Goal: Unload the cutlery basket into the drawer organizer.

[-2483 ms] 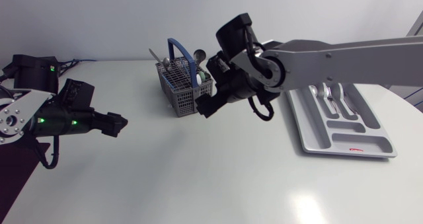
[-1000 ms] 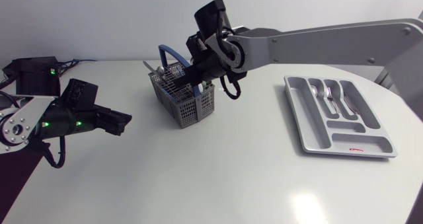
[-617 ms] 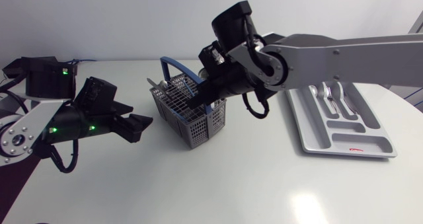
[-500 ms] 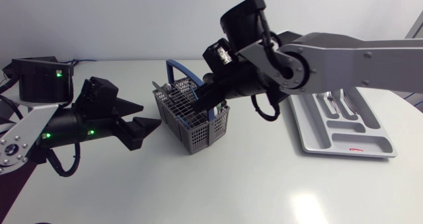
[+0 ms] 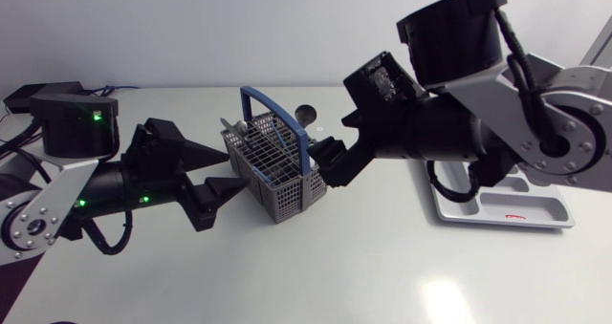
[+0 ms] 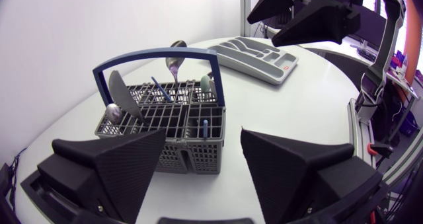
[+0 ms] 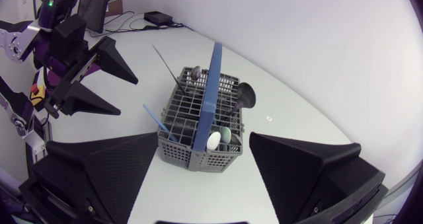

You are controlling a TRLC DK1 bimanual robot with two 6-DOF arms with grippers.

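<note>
The basket [image 5: 277, 176] stands mid-table, well apart from the organizer [image 5: 540, 207]; the left gripper [image 5: 216, 174] gapes wide just beside one wall, likely to steady it; the right gripper [image 5: 337, 164], also wide and empty, hovers at the opposite side, seemingly drawing back from the basket.

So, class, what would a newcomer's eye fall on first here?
The grey cutlery basket with a blue handle stands in the middle of the table, cutlery sticking up from it. The left gripper and right gripper, both open, flank it closely. The drawer organizer lies further right, partly behind the right arm.
</note>
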